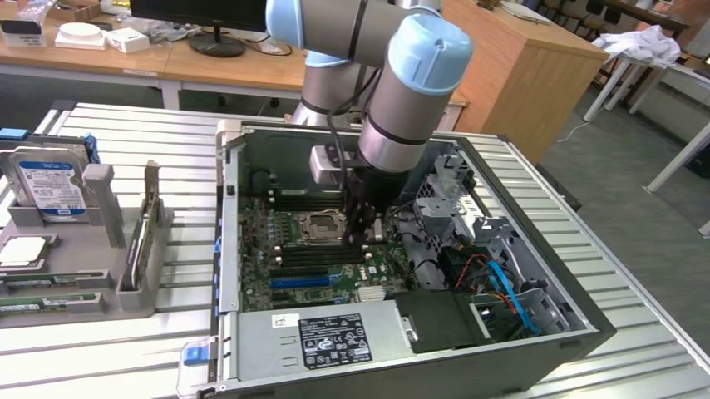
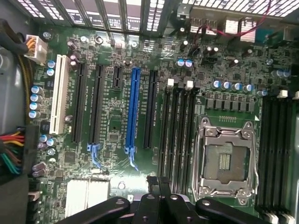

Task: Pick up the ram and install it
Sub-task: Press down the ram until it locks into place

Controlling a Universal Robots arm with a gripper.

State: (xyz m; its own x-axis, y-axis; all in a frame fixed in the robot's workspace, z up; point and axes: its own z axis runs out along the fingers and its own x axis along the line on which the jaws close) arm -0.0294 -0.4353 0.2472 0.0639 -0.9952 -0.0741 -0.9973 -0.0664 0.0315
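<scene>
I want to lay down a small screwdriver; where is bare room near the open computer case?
Probably on the ribbed silver table, between the grey plastic parts holder and the open metal case, or beyond the holder. It is crowded inside, where the black gripper hangs over the green motherboard.

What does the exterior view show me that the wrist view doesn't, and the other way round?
Exterior view only: the grey holder at the exterior view's left with RAM sticks lying in it, a hard drive standing in it, and the power supply's label.

Wrist view only: the contact pattern inside the CPU socket.

Both: the motherboard, the blue expansion slot, the black RAM slots beside the socket, and the end effector over the board.
</scene>
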